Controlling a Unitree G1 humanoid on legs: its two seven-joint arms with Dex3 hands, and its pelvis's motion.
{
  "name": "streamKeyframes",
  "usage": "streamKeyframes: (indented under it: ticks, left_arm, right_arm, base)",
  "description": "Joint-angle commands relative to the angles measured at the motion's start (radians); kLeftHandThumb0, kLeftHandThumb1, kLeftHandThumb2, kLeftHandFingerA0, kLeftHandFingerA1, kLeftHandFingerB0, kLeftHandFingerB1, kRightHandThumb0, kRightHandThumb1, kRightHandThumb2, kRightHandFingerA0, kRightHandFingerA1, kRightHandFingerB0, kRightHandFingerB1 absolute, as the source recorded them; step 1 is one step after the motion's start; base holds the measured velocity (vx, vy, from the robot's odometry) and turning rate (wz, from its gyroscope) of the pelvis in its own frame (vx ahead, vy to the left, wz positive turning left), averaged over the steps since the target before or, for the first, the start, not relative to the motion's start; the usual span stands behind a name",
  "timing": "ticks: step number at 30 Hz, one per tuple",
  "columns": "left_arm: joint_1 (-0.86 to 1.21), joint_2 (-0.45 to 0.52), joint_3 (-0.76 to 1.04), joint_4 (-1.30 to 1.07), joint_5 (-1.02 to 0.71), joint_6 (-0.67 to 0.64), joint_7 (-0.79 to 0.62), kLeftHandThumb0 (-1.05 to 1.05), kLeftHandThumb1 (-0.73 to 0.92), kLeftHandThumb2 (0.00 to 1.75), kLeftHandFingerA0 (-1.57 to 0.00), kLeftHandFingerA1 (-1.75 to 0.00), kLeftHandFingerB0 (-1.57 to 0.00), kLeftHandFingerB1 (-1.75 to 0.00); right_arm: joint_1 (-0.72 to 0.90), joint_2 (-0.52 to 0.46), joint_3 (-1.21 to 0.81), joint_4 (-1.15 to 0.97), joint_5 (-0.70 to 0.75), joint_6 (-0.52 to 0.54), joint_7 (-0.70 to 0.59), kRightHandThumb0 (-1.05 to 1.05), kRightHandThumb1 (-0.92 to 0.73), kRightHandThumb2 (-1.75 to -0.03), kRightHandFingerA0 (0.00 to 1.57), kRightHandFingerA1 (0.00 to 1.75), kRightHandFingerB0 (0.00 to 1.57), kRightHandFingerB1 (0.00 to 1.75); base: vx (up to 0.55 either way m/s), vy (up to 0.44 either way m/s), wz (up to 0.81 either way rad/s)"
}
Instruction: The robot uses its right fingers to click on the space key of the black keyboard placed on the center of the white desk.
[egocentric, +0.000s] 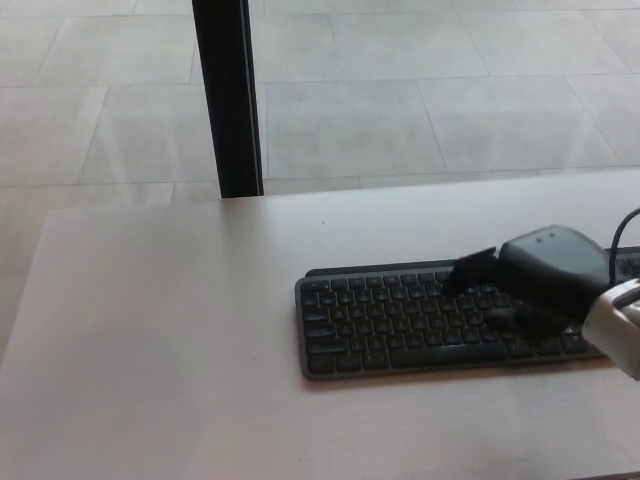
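Note:
The black keyboard (400, 320) lies on the white desk (180, 330), right of centre, its right end running out of the picture. Its long space key (446, 353) shows uncovered in the front row. My right hand (545, 272) comes in from the right edge and hovers over the keyboard's right half, above the upper key rows. The thumb (470, 268) points left, the two fingers (520, 318) curl down over the keys, and nothing is held. My left hand is out of the picture.
A black upright post (228, 100) stands just behind the desk's far edge, left of the keyboard. Beyond it lies a grey tiled floor (420, 110). A thin black cable (625, 225) arcs by my right wrist.

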Motion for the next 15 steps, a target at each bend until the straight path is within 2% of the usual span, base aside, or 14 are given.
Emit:
streamKeyframes:
  ticks: [1, 2, 3, 5, 6, 8, 9, 10, 11, 12, 13, 15]
  left_arm:
    - [0.012, 0.017, -0.003, 0.003, -0.004, -0.04, 0.002, -0.47, 0.39, 0.84, -0.82, -0.88, -0.72, -0.71]
    - [0.011, 0.017, 0.001, 0.003, -0.009, -0.038, -0.002, -0.47, 0.39, 0.84, -0.82, -0.88, -0.72, -0.71]
    - [0.011, 0.017, 0.003, 0.004, -0.011, -0.037, -0.001, -0.46, 0.49, 0.54, -0.87, -0.89, -0.77, -0.6]
    - [0.01, 0.02, -0.005, 0.002, -0.003, -0.034, 0.006, -0.47, 0.49, 0.55, -0.89, -0.91, -0.79, -0.6]
    - [0.01, 0.02, -0.006, 0.003, -0.002, -0.033, 0.006, -0.47, 0.39, 0.84, -0.82, -0.89, -0.72, -0.71]
    - [0.012, 0.019, -0.001, 0.001, -0.008, -0.033, -0.003, -0.47, 0.4, 0.85, -0.81, -0.88, -0.73, -0.72]
    - [0.011, 0.019, -0.003, 0.001, -0.007, -0.033, -0.003, -0.44, 0.5, 0.54, -0.81, -0.88, -0.78, -0.62]
    - [0.01, 0.018, 0.002, 0.001, -0.013, -0.034, -0.006, -0.44, 0.5, 0.54, -0.81, -0.88, -0.78, -0.62]
    - [0.01, 0.018, 0.0, 0.001, -0.01, -0.034, -0.002, -0.45, 0.5, 0.55, -0.81, -0.86, -0.8, -0.62]
    - [0.01, 0.018, 0.0, 0.001, -0.01, -0.034, -0.001, -0.45, 0.5, 0.55, -0.81, -0.86, -0.8, -0.62]
    - [0.011, 0.016, 0.002, 0.001, -0.012, -0.037, -0.004, -0.44, 0.5, 0.55, -0.82, -0.86, -0.79, -0.62]
    - [0.01, 0.017, 0.001, 0.002, -0.012, -0.033, -0.004, -0.44, 0.5, 0.55, -0.82, -0.84, -0.78, -0.61]
  right_arm:
    - [-0.085, -0.052, -0.284, -0.065, 0.384, 0.028, 0.182, -0.09, -0.59, -0.64, 0.84, 1.64, 0.72, 0.47]
    - [-0.091, -0.057, -0.306, -0.07, 0.396, 0.036, 0.19, -0.09, -0.59, -0.64, 0.84, 1.64, 0.72, 0.47]
    - [-0.094, -0.057, -0.324, -0.07, 0.405, 0.041, 0.192, -0.15, -0.54, -0.65, 0.82, 1.69, 0.73, 0.45]
    - [-0.103, -0.086, -0.397, -0.058, 0.454, 0.044, 0.186, -0.15, -0.55, -0.71, 0.83, 1.75, 0.72, 0.45]
    - [-0.1, -0.1, -0.436, -0.063, 0.469, 0.068, 0.182, -0.13, -0.54, -0.7, 0.84, 1.75, 0.72, 0.44]
    - [-0.095, -0.127, -0.517, -0.011, 0.511, 0.077, 0.169, -0.07, -0.58, -0.59, 0.79, 1.75, 0.66, 0.42]
    - [-0.082, -0.141, -0.564, 0.008, 0.536, 0.075, 0.149, -0.08, -0.55, -0.58, 0.83, 1.67, 0.67, 0.45]
    - [-0.067, -0.148, -0.611, 0.015, 0.561, 0.079, 0.131, -0.08, -0.55, -0.58, 0.83, 1.67, 0.67, 0.45]
    - [-0.043, -0.156, -0.646, -0.006, 0.592, 0.09, 0.147, -0.11, -0.58, -0.65, 0.92, 1.56, 0.68, 0.54]
    - [-0.04, -0.155, -0.655, -0.01, 0.592, 0.092, 0.152, -0.11, -0.58, -0.65, 0.92, 1.56, 0.68, 0.54]
    - [0.013, -0.165, -0.734, -0.037, 0.626, 0.122, 0.11, -0.25, -0.56, -0.58, 0.99, 1.32, 0.65, 0.45]
    - [0.064, -0.17, -0.804, -0.082, 0.647, 0.159, 0.093, -0.31, -0.59, -0.57, 1.01, 1.15, 0.59, 0.43]
  base:
    - [0.0, 0.0, 0.0]
    - [0.0, 0.0, 0.0]
    - [0.0, 0.0, 0.0]
    - [0.0, 0.0, 0.0]
    - [0.0, 0.0, 0.0]
    - [0.0, 0.0, 0.0]
    - [0.0, 0.0, 0.0]
    - [0.0, 0.0, 0.0]
    - [0.0, 0.0, 0.0]
    - [0.0, 0.0, 0.0]
    - [0.0, 0.0, 0.0]
    - [0.0, 0.0, 0.0]
